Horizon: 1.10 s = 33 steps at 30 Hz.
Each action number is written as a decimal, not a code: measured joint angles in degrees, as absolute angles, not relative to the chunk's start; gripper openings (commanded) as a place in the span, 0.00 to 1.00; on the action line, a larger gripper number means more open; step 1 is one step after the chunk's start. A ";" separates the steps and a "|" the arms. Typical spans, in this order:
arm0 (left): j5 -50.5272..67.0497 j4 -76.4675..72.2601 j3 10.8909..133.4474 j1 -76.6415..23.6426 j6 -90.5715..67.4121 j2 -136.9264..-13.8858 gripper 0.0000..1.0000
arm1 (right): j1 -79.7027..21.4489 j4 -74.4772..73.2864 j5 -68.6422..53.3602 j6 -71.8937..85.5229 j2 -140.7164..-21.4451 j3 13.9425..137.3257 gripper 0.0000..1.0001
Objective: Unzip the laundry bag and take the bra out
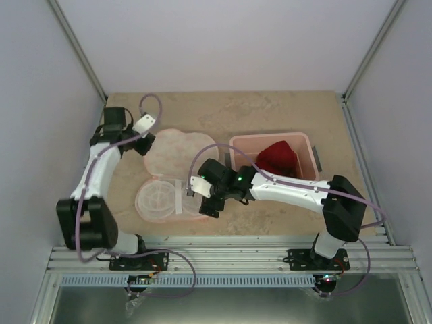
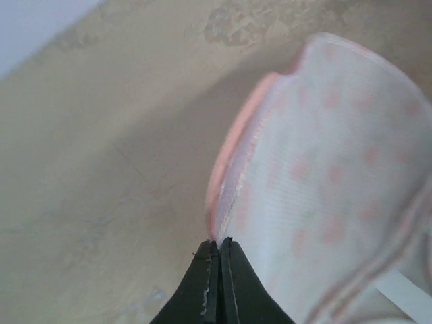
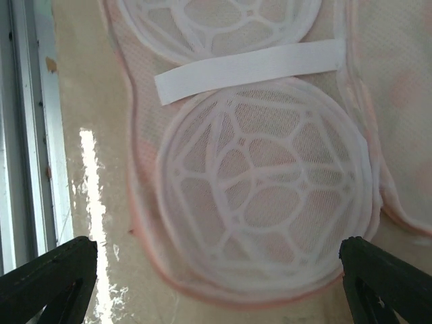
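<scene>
One left pincer (image 2: 219, 243) tight on laundry bag (image 2: 324, 169)

Left wrist view super blurry: laundry bag (image 2: 324, 169) smeared, chopped off at the right and bottom edges. Can see the pink rim pinched in the left tool (image 2: 219, 244). Only the tips of the right tool (image 3: 216, 250) showing, bottom corners. From the top, just a dark red lump for the bra (image 1: 278, 159), plus part of the bag tucked under the right arm (image 1: 290, 190).

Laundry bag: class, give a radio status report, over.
Left gripper shut on laundry bag rim. Right gripper open over its lining. Bag unzipped, bra in pink tub. Nothing in the way.
</scene>
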<state>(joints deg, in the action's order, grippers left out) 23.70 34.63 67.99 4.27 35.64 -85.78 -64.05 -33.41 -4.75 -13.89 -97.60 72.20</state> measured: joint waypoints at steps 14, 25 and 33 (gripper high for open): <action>34.33 49.17 55.57 4.58 75.35 -50.19 0.00 | -64.05 -28.64 -0.16 -14.24 -91.59 67.16 0.98; 33.01 67.42 43.70 6.07 100.36 -35.79 0.00 | -64.03 -27.70 -1.83 -16.64 -85.65 64.31 0.98; 26.33 75.77 37.15 6.07 114.37 -33.89 0.00 | -64.05 -24.82 -4.21 -18.41 -82.19 63.26 0.98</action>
